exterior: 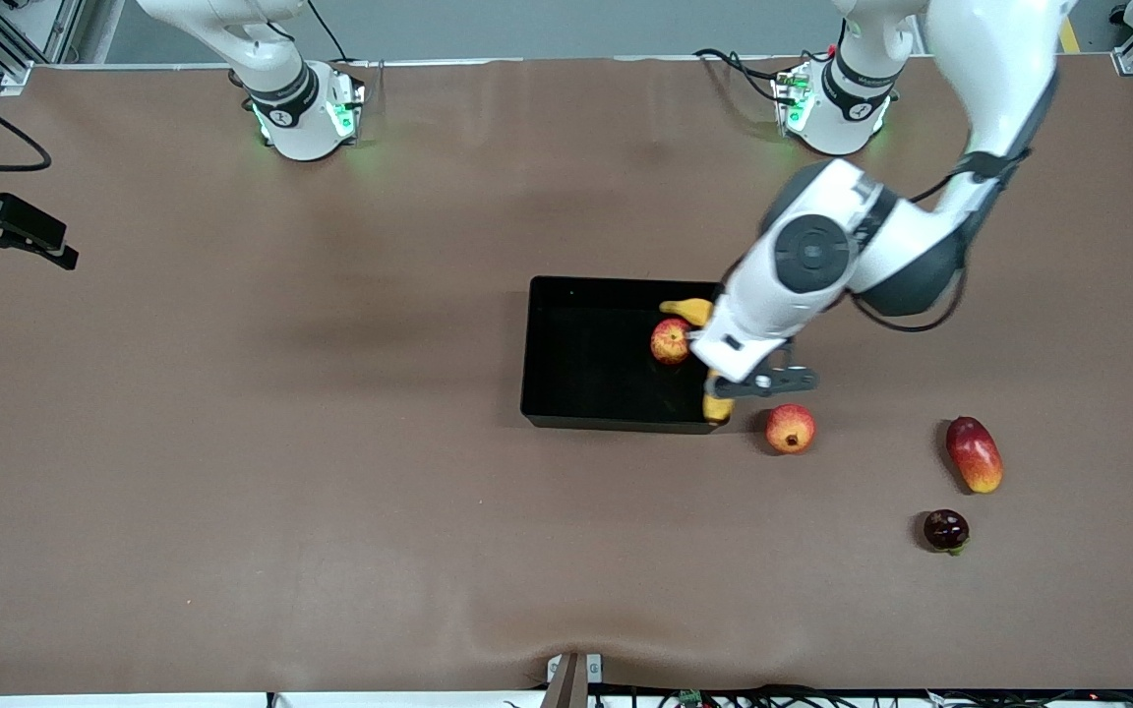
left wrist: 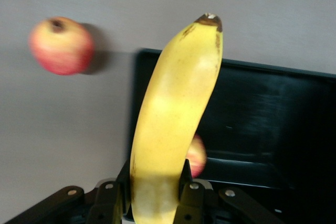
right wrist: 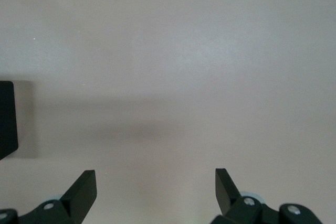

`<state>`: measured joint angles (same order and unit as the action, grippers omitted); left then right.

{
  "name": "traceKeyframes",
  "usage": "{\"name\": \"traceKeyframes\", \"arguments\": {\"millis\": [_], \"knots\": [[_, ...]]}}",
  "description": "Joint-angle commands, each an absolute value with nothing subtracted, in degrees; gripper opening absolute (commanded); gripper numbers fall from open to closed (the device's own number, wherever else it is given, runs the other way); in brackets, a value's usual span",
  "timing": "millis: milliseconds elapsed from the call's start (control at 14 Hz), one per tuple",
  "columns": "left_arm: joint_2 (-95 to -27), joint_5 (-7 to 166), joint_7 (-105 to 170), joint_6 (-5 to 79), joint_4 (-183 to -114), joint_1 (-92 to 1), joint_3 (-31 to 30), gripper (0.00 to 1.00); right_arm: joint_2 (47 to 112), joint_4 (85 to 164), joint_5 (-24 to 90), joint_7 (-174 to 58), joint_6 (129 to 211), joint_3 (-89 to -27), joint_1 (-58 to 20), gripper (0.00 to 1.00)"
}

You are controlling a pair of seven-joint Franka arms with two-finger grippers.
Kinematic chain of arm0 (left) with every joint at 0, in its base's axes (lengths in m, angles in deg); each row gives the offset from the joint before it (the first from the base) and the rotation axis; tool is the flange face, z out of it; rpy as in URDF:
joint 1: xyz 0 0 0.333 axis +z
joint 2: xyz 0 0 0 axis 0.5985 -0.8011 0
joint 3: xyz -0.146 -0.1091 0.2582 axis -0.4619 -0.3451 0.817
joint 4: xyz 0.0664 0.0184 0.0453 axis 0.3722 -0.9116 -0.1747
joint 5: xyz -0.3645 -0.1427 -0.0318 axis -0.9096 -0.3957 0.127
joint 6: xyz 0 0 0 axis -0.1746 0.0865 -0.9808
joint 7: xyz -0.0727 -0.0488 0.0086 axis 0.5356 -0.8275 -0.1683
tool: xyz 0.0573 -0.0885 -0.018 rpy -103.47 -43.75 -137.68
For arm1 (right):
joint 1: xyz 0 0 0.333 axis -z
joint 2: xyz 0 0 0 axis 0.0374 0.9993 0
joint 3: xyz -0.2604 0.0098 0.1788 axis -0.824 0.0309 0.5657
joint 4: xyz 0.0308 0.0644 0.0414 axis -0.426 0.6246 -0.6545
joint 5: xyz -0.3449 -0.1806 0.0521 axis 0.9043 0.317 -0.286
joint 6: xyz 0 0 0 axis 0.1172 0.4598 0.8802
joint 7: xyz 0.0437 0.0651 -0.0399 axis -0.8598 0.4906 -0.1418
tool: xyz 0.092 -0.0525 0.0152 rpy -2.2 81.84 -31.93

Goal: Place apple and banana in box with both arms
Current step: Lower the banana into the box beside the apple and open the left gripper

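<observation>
My left gripper point(exterior: 724, 379) is shut on the yellow banana point(exterior: 717, 406), holding it over the wall of the black box point(exterior: 537, 344) at the left arm's end. In the left wrist view the banana point(left wrist: 173, 114) sticks out from between the fingers point(left wrist: 191, 192) over the box point(left wrist: 273, 108). The red-yellow apple point(exterior: 670, 341) lies inside the box beside the banana; it also shows in the left wrist view point(left wrist: 197, 156). My right gripper point(right wrist: 156, 177) is open and empty above bare table.
A round red-yellow fruit with a dark crown point(exterior: 790, 429) lies just outside the box, nearer the front camera; it also shows in the left wrist view point(left wrist: 61, 45). An oblong red-orange fruit point(exterior: 974, 453) and a small dark red fruit point(exterior: 945, 530) lie toward the left arm's end.
</observation>
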<state>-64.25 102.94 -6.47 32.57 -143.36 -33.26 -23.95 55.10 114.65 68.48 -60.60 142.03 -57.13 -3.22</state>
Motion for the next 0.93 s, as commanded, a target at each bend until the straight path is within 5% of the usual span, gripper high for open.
{"name": "traceKeyframes", "arguments": {"millis": [0,857], "knots": [[-70.09,103.19,-9.66,31.18,-137.18,-39.03,-23.5,0.0,54.84,114.89,68.44,-60.45,141.9,-56.84,-2.67,1.0],[-79.5,112.77,-21.98,39.78,-136.64,-52.49,-17.17,0.0,54.84,114.89,68.44,-60.45,141.9,-56.84,-2.67,1.0]]}}
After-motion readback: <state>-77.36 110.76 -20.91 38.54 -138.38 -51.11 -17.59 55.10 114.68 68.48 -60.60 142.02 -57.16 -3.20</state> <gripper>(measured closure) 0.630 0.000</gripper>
